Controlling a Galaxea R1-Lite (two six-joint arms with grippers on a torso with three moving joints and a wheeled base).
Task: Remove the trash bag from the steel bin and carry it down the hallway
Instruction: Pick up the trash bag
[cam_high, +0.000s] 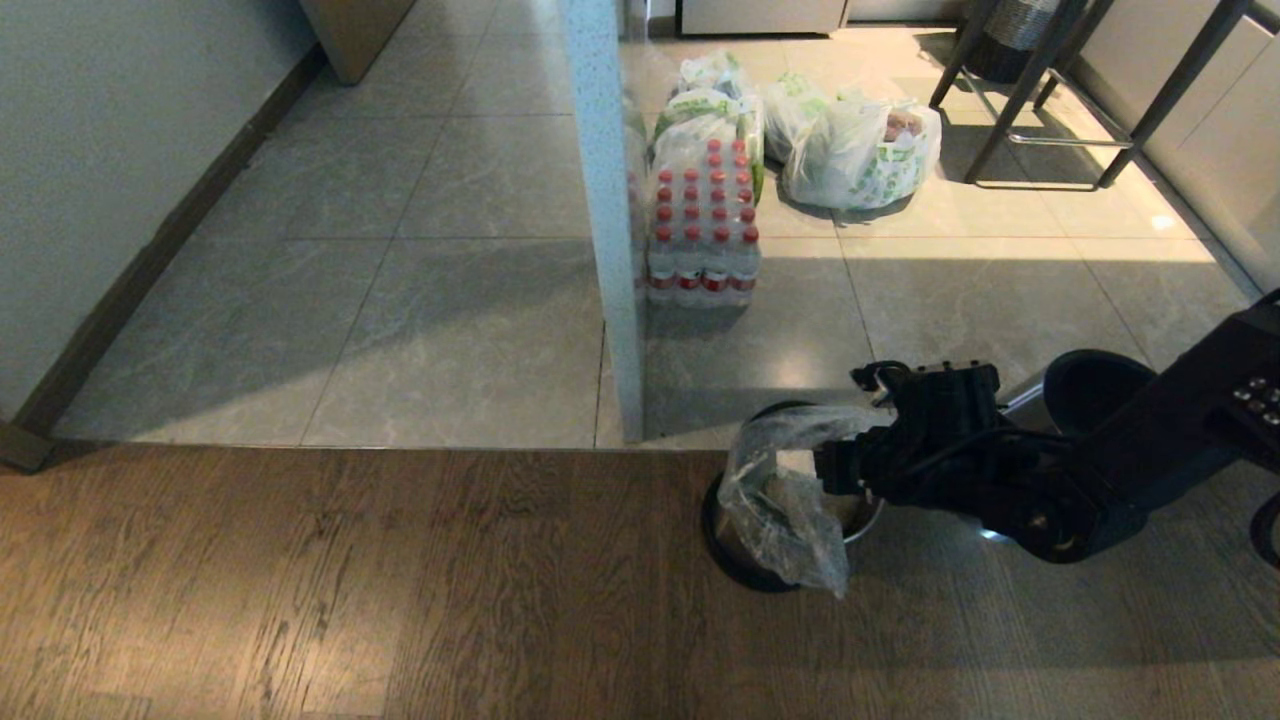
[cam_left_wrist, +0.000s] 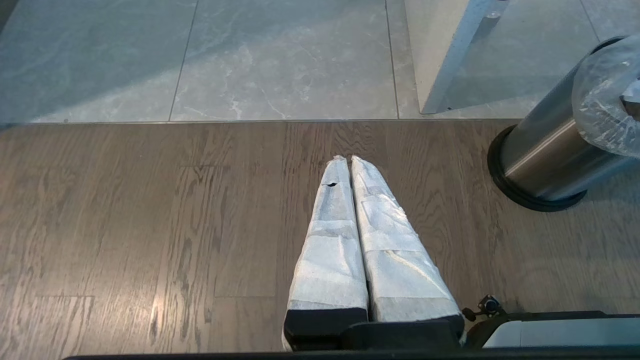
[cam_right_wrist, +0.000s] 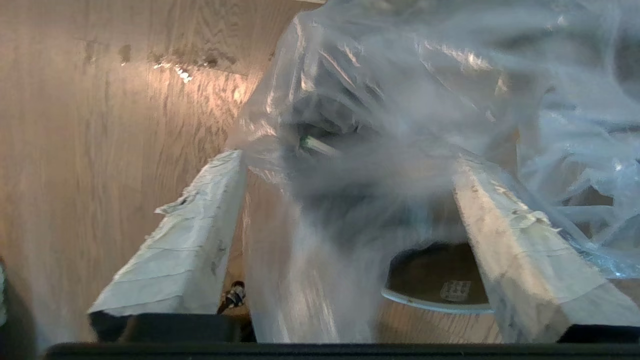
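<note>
1. Under us, the brown wood floor (cam_high: 350, 590) fills the near part of the room, and the tiled hallway (cam_high: 450, 250) starts just past it, with a white wall and a dark baseboard on its left.
2. A thin pale post (cam_high: 610, 200) stands up where the two floors meet.
3. Past the post, white shopping bags with green print (cam_high: 860, 150) sit on the tiles, and a pack of water bottles with red caps (cam_high: 705, 235) stands just beside them.
4. We see the steel bin (cam_high: 790, 530) standing on the wood floor, near the post, with a black ring at its foot.
5. The trash bag (cam_high: 785, 500) is still in the bin. Its clear, crinkly top hangs over the rim toward us.
6. Our right arm reaches in from the right, and our right claw (cam_right_wrist: 350, 165) is over the top of the bin. Its two wrapped fingers (cam_right_wrist: 200, 225) are spread wide, with loose bag plastic between them, not pinched.
7. Our left claw (cam_left_wrist: 348, 160) waits above the wood floor, well apart from the bin, with its fingers pressed together and nothing in them.
</note>
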